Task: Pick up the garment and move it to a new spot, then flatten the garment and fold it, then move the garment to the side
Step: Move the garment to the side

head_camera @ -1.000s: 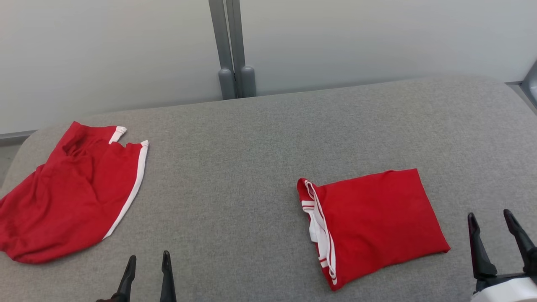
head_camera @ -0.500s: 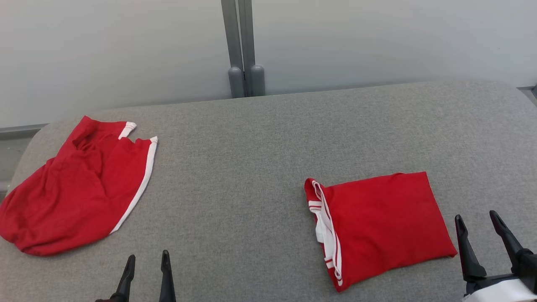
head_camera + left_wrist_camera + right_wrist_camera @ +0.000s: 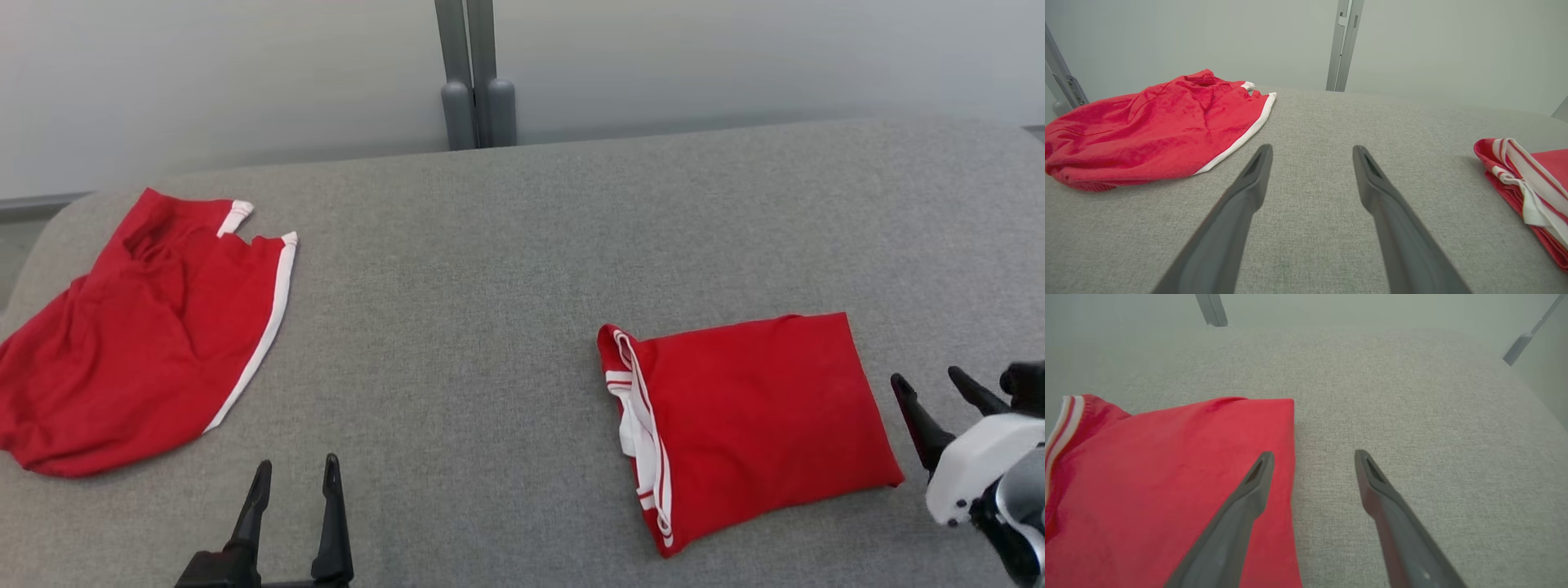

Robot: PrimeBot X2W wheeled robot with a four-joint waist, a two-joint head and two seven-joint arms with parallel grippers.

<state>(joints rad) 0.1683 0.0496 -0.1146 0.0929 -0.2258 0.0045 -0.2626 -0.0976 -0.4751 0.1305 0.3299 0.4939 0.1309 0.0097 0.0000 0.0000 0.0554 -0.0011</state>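
Note:
Two red garments with white trim lie on the grey padded surface (image 3: 490, 286). A crumpled garment (image 3: 139, 343) is at the far left, also visible in the left wrist view (image 3: 1147, 126). A folded garment (image 3: 751, 416) lies at the right, its striped waistband facing left (image 3: 1515, 163). My left gripper (image 3: 296, 463) is open near the front edge, over bare fabric between the two garments (image 3: 1312, 149). My right gripper (image 3: 927, 376) is open just right of the folded garment, its left finger over that garment's right edge (image 3: 1314, 454).
A pale wall with a grey double post (image 3: 473, 106) stands behind the surface's far edge. The surface's corners round off at the far left and far right. Another grey post (image 3: 1519, 347) slants off the right side.
The head camera has shifted. My right gripper has moved forward and tilted left, closer to the folded garment's right edge. The left gripper has come slightly forward. Both garments lie unmoved.

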